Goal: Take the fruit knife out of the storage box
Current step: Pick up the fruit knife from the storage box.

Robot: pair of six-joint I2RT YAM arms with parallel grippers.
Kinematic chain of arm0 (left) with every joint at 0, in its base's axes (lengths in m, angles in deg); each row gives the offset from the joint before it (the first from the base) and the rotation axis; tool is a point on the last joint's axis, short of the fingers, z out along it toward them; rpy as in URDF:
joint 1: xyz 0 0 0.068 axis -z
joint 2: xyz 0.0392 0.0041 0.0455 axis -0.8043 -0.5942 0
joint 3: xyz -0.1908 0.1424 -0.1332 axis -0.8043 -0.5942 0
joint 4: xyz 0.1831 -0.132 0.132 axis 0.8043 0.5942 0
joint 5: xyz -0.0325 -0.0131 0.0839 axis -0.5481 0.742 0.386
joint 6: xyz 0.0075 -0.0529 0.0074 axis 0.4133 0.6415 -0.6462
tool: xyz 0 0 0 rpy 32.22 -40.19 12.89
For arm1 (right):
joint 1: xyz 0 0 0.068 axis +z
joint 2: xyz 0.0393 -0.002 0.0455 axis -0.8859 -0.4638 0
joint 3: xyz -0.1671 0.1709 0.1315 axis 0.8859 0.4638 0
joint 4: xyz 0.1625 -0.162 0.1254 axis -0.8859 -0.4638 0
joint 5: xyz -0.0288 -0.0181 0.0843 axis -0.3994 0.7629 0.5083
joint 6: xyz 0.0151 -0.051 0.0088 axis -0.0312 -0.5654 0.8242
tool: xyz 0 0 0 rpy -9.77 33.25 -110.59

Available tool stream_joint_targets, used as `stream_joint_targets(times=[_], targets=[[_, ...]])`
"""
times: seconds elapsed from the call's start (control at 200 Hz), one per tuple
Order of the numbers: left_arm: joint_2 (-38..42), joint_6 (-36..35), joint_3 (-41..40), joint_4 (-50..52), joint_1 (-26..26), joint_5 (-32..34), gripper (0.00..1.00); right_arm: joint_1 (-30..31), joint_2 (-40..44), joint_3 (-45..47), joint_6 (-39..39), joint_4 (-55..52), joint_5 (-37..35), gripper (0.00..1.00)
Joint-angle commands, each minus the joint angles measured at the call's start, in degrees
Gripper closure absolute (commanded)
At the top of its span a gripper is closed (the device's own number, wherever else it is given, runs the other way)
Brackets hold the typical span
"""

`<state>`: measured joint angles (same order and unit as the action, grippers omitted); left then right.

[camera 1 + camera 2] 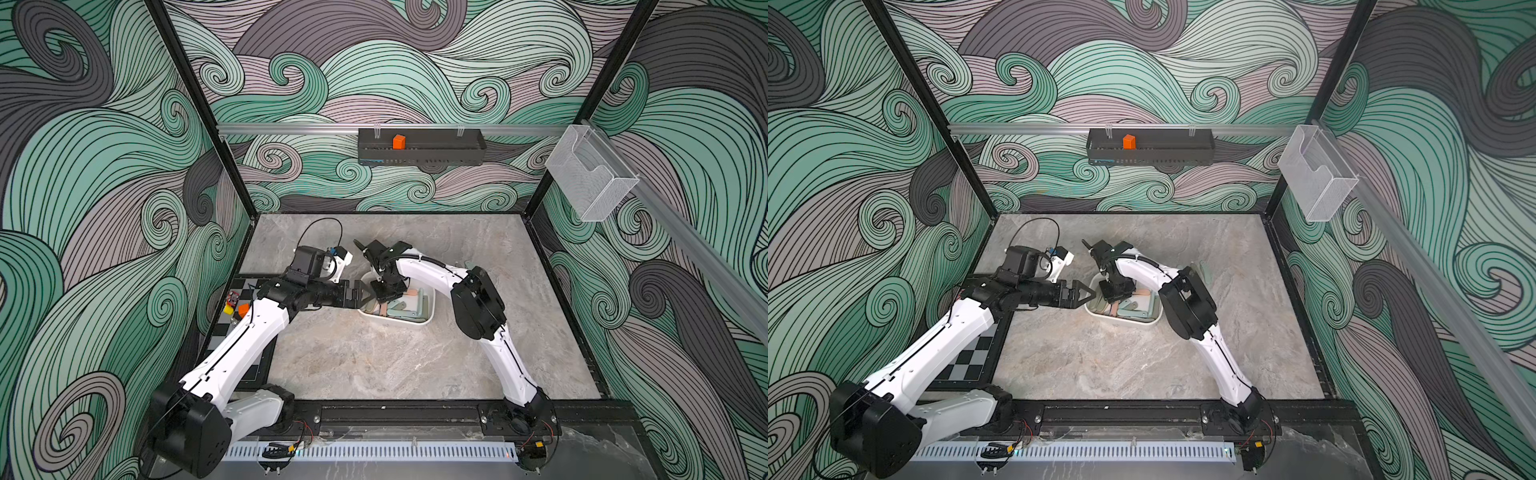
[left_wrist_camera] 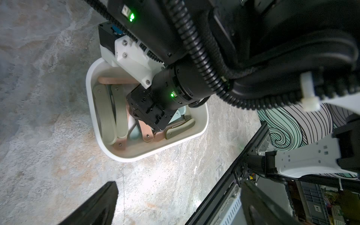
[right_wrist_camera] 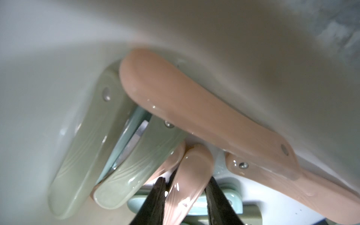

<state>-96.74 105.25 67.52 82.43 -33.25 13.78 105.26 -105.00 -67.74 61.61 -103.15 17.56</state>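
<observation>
The white storage box (image 1: 419,322) (image 1: 1133,322) (image 2: 155,150) sits mid-table and holds several folded fruit knives with pink, grey-green and pale blue handles. My right gripper (image 1: 384,297) (image 1: 1113,297) (image 3: 186,181) reaches down into the box, its two black fingers closing on either side of a pink fruit knife handle (image 3: 192,165). That knife lies across a pale blue one (image 3: 231,206). A longer pink knife (image 3: 194,116) rests against the box wall. My left gripper (image 1: 368,295) (image 1: 1090,294) (image 2: 179,187) hovers at the box's left rim, open wide and holding nothing.
A black slotted tray (image 1: 422,151) with an orange block (image 1: 399,142) hangs on the back rail. A clear mesh basket (image 1: 590,174) hangs on the right rail. A checkerboard mat (image 1: 967,361) and small coloured blocks (image 1: 235,305) lie under the left arm.
</observation>
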Motion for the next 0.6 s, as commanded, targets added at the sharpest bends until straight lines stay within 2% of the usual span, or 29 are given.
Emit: stream_joint_targets(times=[0.0, 0.16, 0.595], targets=[[0.34, -1.0, 1.69, -0.14, -0.36, -0.26, 0.01, -0.21, 1.62, 0.21, -1.16, -1.29, -1.81, 0.69], [0.3, -0.95, 1.79, -0.21, -0.33, 0.04, 0.01, -0.44, 2.4, -0.13, -1.87, -1.26, -2.13, 0.74], [-0.35, -0.93, 2.39, -0.89, -0.32, 0.28, 0.01, -1.06, 4.61, -1.29, -3.4, -1.25, -3.38, 0.78]])
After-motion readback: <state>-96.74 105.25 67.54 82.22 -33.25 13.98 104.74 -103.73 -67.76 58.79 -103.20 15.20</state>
